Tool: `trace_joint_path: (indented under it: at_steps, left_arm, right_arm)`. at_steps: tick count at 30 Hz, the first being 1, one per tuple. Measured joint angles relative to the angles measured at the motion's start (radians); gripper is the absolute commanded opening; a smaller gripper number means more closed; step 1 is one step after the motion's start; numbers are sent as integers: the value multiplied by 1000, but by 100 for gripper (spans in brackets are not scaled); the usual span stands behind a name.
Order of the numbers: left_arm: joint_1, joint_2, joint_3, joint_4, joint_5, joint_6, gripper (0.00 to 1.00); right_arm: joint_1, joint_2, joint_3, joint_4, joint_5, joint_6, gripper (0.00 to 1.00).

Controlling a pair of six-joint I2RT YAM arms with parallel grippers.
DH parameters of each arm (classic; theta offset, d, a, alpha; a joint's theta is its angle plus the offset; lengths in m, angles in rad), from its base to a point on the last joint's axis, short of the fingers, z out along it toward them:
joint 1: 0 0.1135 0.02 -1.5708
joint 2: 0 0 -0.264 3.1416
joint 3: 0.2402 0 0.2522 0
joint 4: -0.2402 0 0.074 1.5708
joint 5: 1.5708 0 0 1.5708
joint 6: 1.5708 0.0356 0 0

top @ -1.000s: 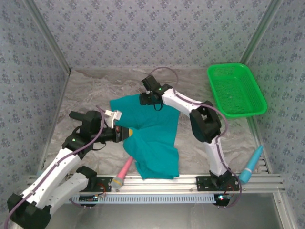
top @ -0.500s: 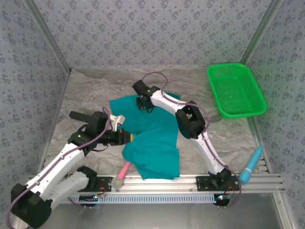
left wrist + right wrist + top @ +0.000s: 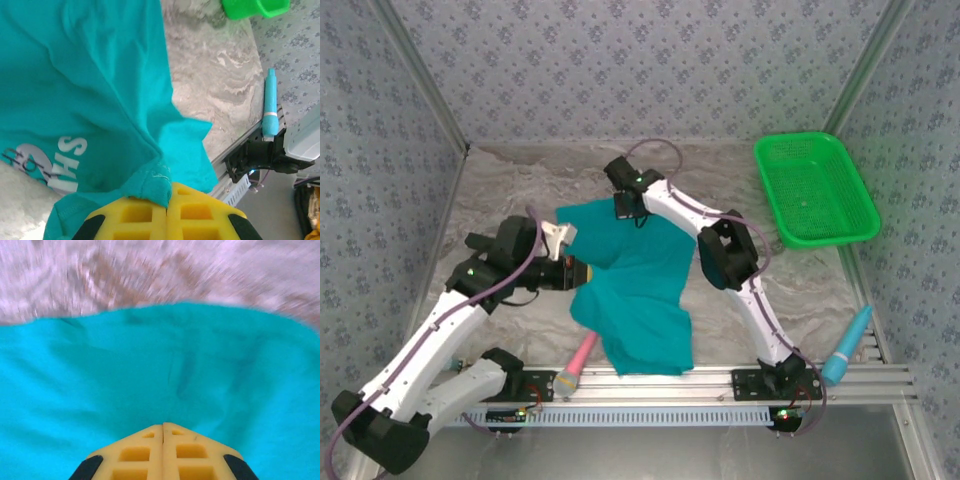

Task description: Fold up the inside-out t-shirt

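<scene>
The teal soft cloth t-shirt (image 3: 640, 290) lay crumpled; your left jaws pinched its hem, your right jaws were pressed together over its far edge.

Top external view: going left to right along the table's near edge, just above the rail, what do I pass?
pink pen-like tool → near hem of the teal t-shirt → right arm's lower link → blue pen-like tool

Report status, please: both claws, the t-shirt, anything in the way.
Left claw shut on t-shirt hem. Right claw shut at its far edge, grip unclear. It lies crumpled, not yet folded. Pink tool beside its near edge.
</scene>
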State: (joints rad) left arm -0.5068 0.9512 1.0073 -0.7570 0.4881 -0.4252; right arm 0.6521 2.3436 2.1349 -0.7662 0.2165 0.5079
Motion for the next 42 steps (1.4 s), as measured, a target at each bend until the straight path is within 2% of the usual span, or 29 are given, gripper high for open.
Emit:
trace_joint_path:
  at_steps: [7, 12, 19, 24, 30, 33, 36, 39, 42]
  left_arm:
    - [0, 165, 288, -135, -86, 224, 0]
    - [0, 273, 547, -223, -204, 497, 0]
    - [0, 259, 727, -204, -371, 861, 0]
    - [0, 241, 777, -167, -375, 1050, 0]
    - [-14, 224, 772, -147, -288, 1098, 0]
    - [-18, 202, 729, -119, -273, 1120, 0]
    - [-17, 217, 705, -101, -321, 1140, 0]
    - [1, 298, 718, -66, -380, 1152, 0]
    - [32, 439, 787, -54, -429, 1159, 0]
  right_arm:
    - [-119, -257, -71, -16, 50, 17, 0]
    - [-233, -470, -170, -35, 90, 86, 0]
    - [-350, -792, -260, -85, 186, 185, 0]
    - [-364, -1018, -298, -92, 200, 191, 0]
    - [-349, -1236, -388, -101, 219, 196, 0]
    - [-345, -1263, -388, -101, 246, 192, 0]
    - [-356, -1225, -377, -91, 266, 187, 0]
    - [-377, -1104, -357, -51, 251, 175, 0]
    - [-397, -913, -289, -11, 206, 162, 0]
